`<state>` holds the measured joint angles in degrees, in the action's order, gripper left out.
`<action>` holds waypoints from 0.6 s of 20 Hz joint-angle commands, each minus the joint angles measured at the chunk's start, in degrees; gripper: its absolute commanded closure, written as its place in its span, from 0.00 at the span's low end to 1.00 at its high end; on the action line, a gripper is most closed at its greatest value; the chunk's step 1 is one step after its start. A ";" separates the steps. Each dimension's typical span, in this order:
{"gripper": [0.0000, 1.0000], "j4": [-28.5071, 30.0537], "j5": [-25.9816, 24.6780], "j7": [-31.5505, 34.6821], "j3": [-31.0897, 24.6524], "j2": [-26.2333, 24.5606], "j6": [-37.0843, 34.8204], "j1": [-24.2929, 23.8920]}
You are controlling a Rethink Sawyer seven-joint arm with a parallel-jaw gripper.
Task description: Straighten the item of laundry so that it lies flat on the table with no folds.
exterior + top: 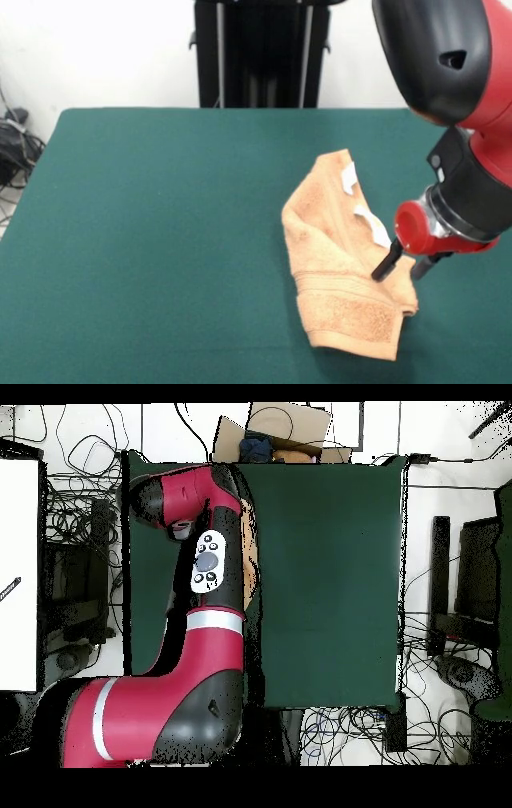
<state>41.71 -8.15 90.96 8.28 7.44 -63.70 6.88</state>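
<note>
Front view, read from left to right, gives us first the wide dark green felt-covered bench (160, 240), bare on the whole side left of the towel. Next comes the small peach-orange terry towel (340, 272), lying crumpled on the bench just left of and beneath the tool, folded over itself, with a woven border band across its near part and two small white tags (349, 178) on its upper right edge, above and slightly left of the tool. Right of that we see the black two-fingered tool (404, 268) under the red wrist of the red and black arm (460, 120). Its two fingers stand wide apart, one of them pressing on the towel's right fold, the other at the towel's right edge. We cannot tell whether any cloth sits between them.

Overhead, the arm covers the left part of the bench (330, 584); only a thin strip of the towel (249, 559) peeks out beside it, and the tool is hidden.
</note>
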 commanded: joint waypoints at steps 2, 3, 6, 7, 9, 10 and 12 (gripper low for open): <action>0.00 3.10 -2.29 16.00 1.29 -3.78 5.15 1.59; 0.00 2.00 -2.32 16.28 1.41 -4.65 4.87 1.64; 0.00 0.92 -2.07 16.61 1.76 -5.32 4.50 1.78; 0.00 0.97 -1.97 16.72 1.87 -5.31 4.60 1.87; 0.00 1.15 -1.67 17.32 2.09 -5.46 5.30 1.97; 0.00 0.86 -1.41 17.58 2.17 -5.67 5.39 1.98; 0.00 0.15 -0.90 17.89 2.37 -6.09 5.33 2.01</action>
<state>40.17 -8.12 90.96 10.16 3.16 -63.67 8.41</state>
